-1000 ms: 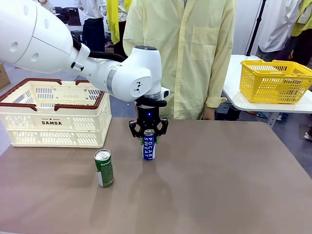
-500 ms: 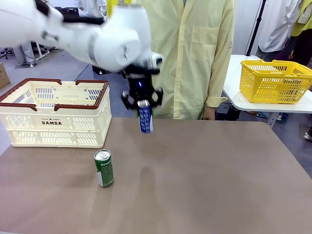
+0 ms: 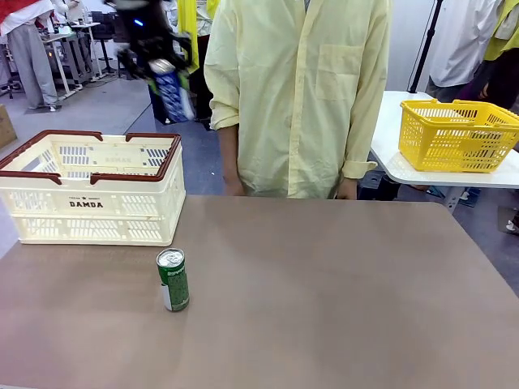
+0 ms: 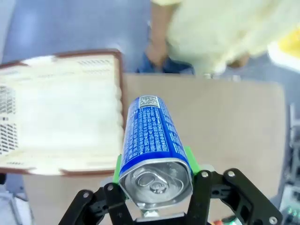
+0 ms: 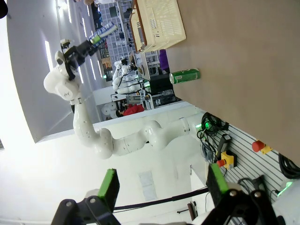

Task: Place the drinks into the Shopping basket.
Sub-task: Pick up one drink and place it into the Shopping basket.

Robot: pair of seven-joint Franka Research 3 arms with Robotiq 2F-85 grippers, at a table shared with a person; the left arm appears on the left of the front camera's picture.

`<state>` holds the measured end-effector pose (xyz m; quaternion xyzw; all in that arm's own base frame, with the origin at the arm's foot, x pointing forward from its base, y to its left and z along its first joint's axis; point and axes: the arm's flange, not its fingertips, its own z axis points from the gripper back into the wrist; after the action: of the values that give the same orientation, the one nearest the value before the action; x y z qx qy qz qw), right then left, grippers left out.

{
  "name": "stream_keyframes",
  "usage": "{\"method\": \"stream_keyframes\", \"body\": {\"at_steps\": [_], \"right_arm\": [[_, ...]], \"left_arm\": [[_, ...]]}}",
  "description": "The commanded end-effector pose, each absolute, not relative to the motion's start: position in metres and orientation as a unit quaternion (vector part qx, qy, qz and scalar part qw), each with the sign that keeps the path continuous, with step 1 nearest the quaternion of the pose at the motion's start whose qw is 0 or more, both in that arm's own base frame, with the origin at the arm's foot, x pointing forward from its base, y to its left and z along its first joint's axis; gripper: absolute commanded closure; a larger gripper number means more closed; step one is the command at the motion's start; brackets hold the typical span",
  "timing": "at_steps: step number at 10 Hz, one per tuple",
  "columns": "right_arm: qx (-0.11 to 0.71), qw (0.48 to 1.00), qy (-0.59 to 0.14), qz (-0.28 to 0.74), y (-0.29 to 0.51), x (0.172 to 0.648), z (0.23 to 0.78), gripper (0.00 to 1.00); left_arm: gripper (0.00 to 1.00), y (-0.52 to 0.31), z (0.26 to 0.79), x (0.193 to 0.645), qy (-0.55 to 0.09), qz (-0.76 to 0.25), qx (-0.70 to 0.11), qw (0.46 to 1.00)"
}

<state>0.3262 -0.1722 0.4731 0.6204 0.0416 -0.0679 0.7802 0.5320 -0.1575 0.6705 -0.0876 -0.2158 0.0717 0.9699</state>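
Nearest the camera, the green can (image 3: 173,279) stands upright and alone at about 7 o'clock on the brown desk (image 3: 349,284), just where it stood a second ago. Behind it, at 10 o'clock, the Shopping basket (image 3: 130,219) sits with its red-brown rim up and no drink visible inside.

The change is the blue can (image 3: 172,93). A second ago it stood at the desk's centre in the left pincer's grip. Now it hangs tilted high in the air above the basket's far right corner, held by that left pincer (image 4: 153,163), whose green pads clamp it just below the silver top in the left wrist view. Seen from there, the basket's rim lies at 9 o'clock of the can, so the can seems close to the opening's edge rather than squarely over it.

The right pincer (image 5: 163,183) is spread wide, holding nothing, well apart from the action. At 12 o'clock a person (image 3: 300,97) in a pale yellow shirt stands at the desk's far edge, and a yellow mesh basket (image 3: 454,138) sits off at 2 o'clock.

By this evidence the first drink is mid-carry. It likely needs to go a little farther over the crate and come down before release, and the green can awaits its turn.
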Motion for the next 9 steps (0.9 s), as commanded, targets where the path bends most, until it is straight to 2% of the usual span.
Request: {"method": "stream_keyframes", "body": {"at_steps": [1, 3, 5, 9], "right_arm": [[0.618, 0.782, 0.044, -0.064, -0.173, 0.324, 0.476, 0.0], [0.618, 0.782, 0.044, -0.064, -0.173, 0.324, 0.476, 0.0], [0.618, 0.782, 0.044, -0.064, -0.173, 0.324, 0.476, 0.0], [0.618, 0.782, 0.044, -0.064, -0.173, 0.324, 0.476, 0.0]], "left_arm": [[1.0, -0.114, 0.654, 0.571, -0.223, 0.15, -0.082, 0.96], [1.0, -0.081, 0.623, 0.584, -0.194, 0.185, -0.059, 0.962], [1.0, -0.058, 0.563, 0.598, -0.139, 0.221, -0.048, 0.964], [1.0, -0.041, 0.462, 0.591, -0.081, 0.235, -0.002, 0.969]]}}
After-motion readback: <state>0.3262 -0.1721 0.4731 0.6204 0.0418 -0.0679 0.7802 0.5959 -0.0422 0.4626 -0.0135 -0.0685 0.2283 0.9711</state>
